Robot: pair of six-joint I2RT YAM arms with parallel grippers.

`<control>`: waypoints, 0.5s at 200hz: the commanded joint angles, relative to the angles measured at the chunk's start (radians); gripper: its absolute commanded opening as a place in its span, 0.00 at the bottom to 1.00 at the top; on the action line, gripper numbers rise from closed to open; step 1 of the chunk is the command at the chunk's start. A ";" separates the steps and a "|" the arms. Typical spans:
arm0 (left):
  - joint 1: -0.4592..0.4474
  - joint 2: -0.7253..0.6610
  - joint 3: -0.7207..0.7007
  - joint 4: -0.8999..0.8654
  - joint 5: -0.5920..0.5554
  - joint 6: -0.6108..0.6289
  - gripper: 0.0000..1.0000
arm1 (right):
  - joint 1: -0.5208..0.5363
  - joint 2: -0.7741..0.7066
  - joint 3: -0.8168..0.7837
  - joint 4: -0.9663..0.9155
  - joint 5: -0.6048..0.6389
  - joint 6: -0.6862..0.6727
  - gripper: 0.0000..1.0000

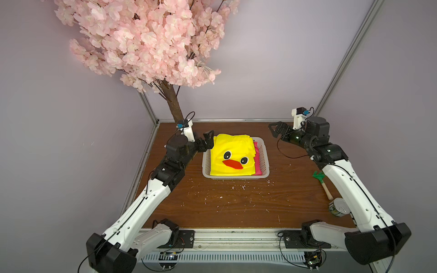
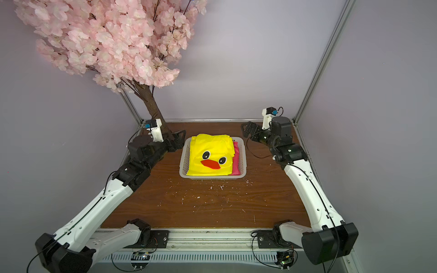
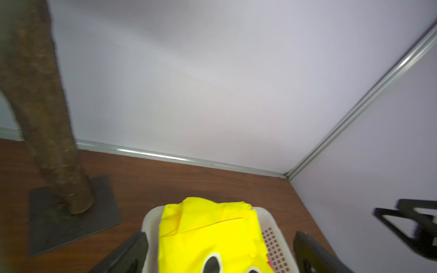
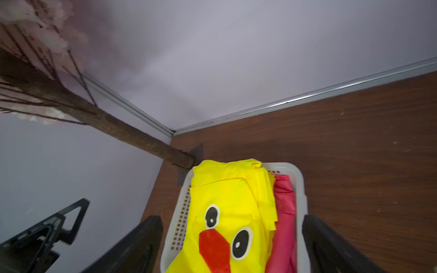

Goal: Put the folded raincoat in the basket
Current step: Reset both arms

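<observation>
My left gripper (image 1: pixel 209 141), jaws apart, is held high above the table, well clear of the basket (image 1: pixel 236 177) rim. My right gripper (image 1: pixel 273 130), jaws apart, hangs well apart from the right rim. The raincoat (image 1: pixel 233 156) overlaps the far-left corner.

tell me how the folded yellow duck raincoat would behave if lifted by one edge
Probably floppy: the yellow raincoat is thin folded layers with loose stepped edges, so it would likely unfold and droop. Likely light, being only thin sheet. Pushed, it might slide over the pink fabric beneath, since its far end lies over the basket rim.
</observation>
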 commanded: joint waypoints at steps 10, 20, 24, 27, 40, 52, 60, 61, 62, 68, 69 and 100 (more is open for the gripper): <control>0.004 -0.163 -0.278 0.206 -0.313 0.154 1.00 | -0.013 -0.126 -0.209 0.091 0.354 -0.109 0.99; 0.013 -0.228 -0.386 0.327 -0.369 0.201 1.00 | -0.015 -0.171 -0.290 0.166 0.445 -0.141 0.99; 0.020 -0.251 -0.423 0.374 -0.381 0.223 1.00 | -0.013 -0.188 -0.323 0.200 0.475 -0.157 1.00; 0.029 -0.265 -0.445 0.399 -0.390 0.233 1.00 | -0.015 -0.202 -0.349 0.225 0.494 -0.170 1.00; 0.108 -0.292 -0.490 0.414 -0.366 0.221 1.00 | -0.018 -0.246 -0.458 0.356 0.573 -0.238 0.99; 0.202 -0.290 -0.512 0.407 -0.319 0.204 1.00 | -0.020 -0.266 -0.540 0.461 0.644 -0.294 0.99; 0.246 -0.283 -0.535 0.428 -0.299 0.209 1.00 | -0.027 -0.267 -0.580 0.506 0.659 -0.331 1.00; 0.248 -0.282 -0.538 0.431 -0.297 0.211 1.00 | -0.027 -0.267 -0.584 0.510 0.660 -0.336 1.00; 0.253 -0.281 -0.540 0.434 -0.296 0.213 1.00 | -0.027 -0.266 -0.588 0.515 0.662 -0.340 1.00; 0.274 -0.273 -0.555 0.455 -0.293 0.231 1.00 | -0.028 -0.260 -0.613 0.546 0.675 -0.364 0.99; 0.277 -0.271 -0.557 0.460 -0.292 0.234 1.00 | -0.028 -0.259 -0.617 0.552 0.677 -0.367 0.99; 0.320 -0.165 -0.608 0.596 -0.316 0.307 1.00 | -0.033 -0.208 -0.772 0.771 0.729 -0.446 1.00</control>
